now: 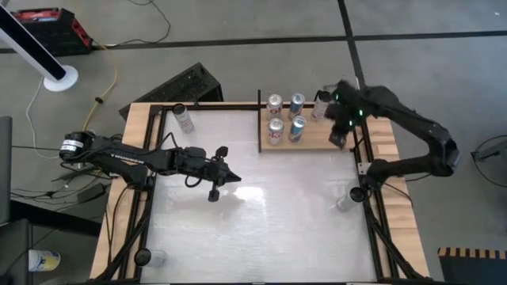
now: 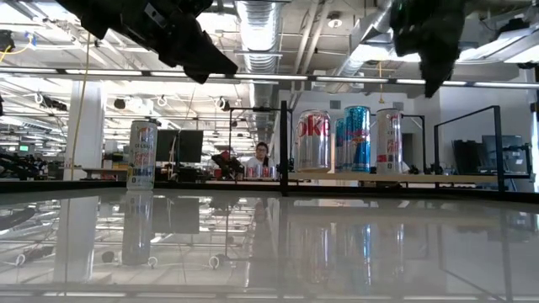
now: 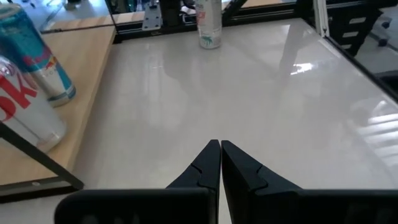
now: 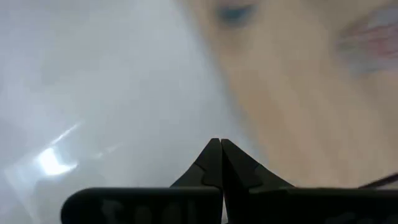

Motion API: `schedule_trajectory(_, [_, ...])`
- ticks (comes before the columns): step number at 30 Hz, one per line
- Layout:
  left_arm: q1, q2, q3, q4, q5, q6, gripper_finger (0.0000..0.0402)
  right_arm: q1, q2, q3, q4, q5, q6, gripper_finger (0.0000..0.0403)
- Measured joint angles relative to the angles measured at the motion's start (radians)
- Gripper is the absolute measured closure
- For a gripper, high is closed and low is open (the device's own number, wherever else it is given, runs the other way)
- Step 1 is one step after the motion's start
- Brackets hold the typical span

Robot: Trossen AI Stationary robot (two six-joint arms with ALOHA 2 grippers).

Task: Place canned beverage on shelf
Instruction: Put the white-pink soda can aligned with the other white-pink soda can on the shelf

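On the shelf (image 1: 313, 142), a light wooden board with thin black rails at the table's far edge, stand 5 cans (image 1: 276, 131), 2 red-lettered silver, 2 blue and 1 white. 1 more can (image 1: 184, 118) stands at the far left corner. The right gripper (image 1: 337, 139) hangs clenched and empty above the shelf's right end. The left gripper (image 1: 236, 179) is clenched mid-table.

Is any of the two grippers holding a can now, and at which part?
Nothing is held. The left gripper is shut with no can between its fingers, above the white tabletop. The right gripper is also shut and empty, over the shelf.
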Motion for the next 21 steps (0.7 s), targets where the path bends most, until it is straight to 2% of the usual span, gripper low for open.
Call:
schedule_trajectory(5, [0.001,0.0,0.0,0.0,-0.005,0.081,0.0402,0.363,-0.094,0.001,-0.113,0.0,0.361,0.0384])
schedule_trajectory(11, [0.001,0.0,0.0,0.014,-0.004,0.2,0.0402,0.759,-0.179,0.0,-0.222,0.042,0.96,0.0376])
schedule_trajectory(17, [0.001,0.0,0.0,0.008,0.018,0.219,0.0402,1.021,-0.202,0.0,-0.245,0.089,1.441,0.0377])
schedule_trajectory(21, [0.001,0.0,0.0,0.007,0.019,0.218,0.0402,1.148,-0.186,0.0,-0.249,0.119,1.528,0.0378])
